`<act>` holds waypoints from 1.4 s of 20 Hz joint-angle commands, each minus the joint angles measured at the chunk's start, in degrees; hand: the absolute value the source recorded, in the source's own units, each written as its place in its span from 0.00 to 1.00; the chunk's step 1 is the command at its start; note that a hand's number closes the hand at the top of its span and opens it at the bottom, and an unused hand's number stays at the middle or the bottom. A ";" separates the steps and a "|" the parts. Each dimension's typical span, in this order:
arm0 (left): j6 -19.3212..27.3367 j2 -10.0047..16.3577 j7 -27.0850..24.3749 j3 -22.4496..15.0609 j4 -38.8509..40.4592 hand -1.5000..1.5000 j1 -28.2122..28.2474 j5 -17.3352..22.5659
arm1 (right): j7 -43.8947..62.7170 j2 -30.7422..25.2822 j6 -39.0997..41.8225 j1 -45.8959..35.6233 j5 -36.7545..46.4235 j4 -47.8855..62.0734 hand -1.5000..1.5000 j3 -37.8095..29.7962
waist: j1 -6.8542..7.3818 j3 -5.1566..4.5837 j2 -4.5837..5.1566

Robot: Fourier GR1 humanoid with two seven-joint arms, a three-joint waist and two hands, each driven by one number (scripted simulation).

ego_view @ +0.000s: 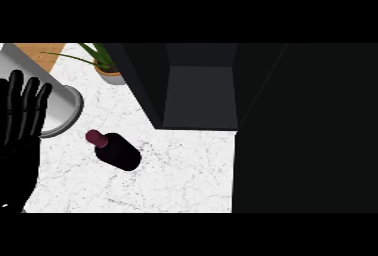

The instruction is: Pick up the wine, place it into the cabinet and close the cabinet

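The left robot hand [21, 125] rests released at the left edge, fingers straight. The wine [117, 151] sits on the white counter [177, 180], near the open cabinet [199, 95]. Probably heavy, slippery, fragile glass: better take its wide body.

— What sort of place is this?
— A home kitchen, by the look of it: a white marbled counter [177, 185] with a dark cabinet [199, 95] open at its far side.
— Anything else?
— A potted plant [107, 67] at the far left, a wooden surface [40, 55] beside it, and a wine bottle [118, 150] on the counter.
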 commanded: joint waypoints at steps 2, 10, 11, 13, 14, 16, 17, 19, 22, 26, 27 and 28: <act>-4.72 1.18 1.71 -2.82 2.94 0.00 -3.04 3.17 | 1.40 2.40 -1.72 -1.70 1.27 -0.50 0.00 2.54 | -1.65 -0.49 -0.42; -11.58 -2.60 16.20 -12.52 9.15 0.00 -6.24 17.49 | 5.16 0.45 10.48 8.30 -8.65 -8.36 0.00 13.84 | -2.73 -0.45 -0.60; -10.30 -2.50 21.32 -13.99 4.70 0.00 -6.17 18.15 | 8.21 -0.70 10.57 9.23 -9.30 -11.39 0.00 13.48 | -2.28 -0.44 -0.84; -5.88 -5.40 25.57 -17.27 1.40 0.00 -8.66 16.56 | 11.30 -0.27 9.55 12.48 -8.64 -17.43 0.00 16.50 | -2.34 -0.44 -0.89; -6.09 -4.11 26.97 -14.33 3.28 0.00 -10.42 18.06 | 11.19 -2.07 11.26 13.82 -11.54 -18.86 0.00 13.99 | -2.20 -0.44 -0.65; -1.60 -5.48 34.59 -17.96 -4.96 0.00 -10.68 17.11 | 11.18 -1.64 10.92 16.84 -9.39 -20.58 0.00 16.74 | -1.90 -0.42 -0.80; -4.17 -5.00 30.44 -16.11 -1.70 0.00 -9.98 17.91 | 17.14 -2.99 10.24 13.82 -15.88 -25.12 0.00 11.51 | -1.78 -0.47 -0.56; -1.72 -4.02 36.89 -15.29 -6.85 0.00 -11.19 18.77 | 19.24 -2.82 9.16 16.73 -14.03 -29.03 0.00 14.11 | -1.78 -0.46 -0.65; 2.99 -5.35 42.56 -18.31 -11.35 0.00 -13.62 16.34 | 21.60 -2.02 7.69 15.56 -10.04 -30.49 0.00 17.87 | -1.76 -0.47 -0.68; 6.12 -6.19 43.09 -23.10 -12.62 0.00 -13.03 12.49 | 25.98 -1.56 5.68 12.17 -10.76 -32.03 0.00 18.73 | -1.64 -0.48 -0.61; 2.75 -4.72 42.69 -18.36 -12.70 0.00 -11.61 16.28 | 26.11 -0.93 4.61 13.43 -8.70 -33.90 0.00 20.28 | -1.76 -0.52 -0.60; 4.42 -4.15 46.83 -18.72 -17.52 0.00 -11.27 16.25 | 21.89 -0.82 5.88 15.15 -8.02 -31.47 0.00 20.29 | -1.70 -0.48 -0.67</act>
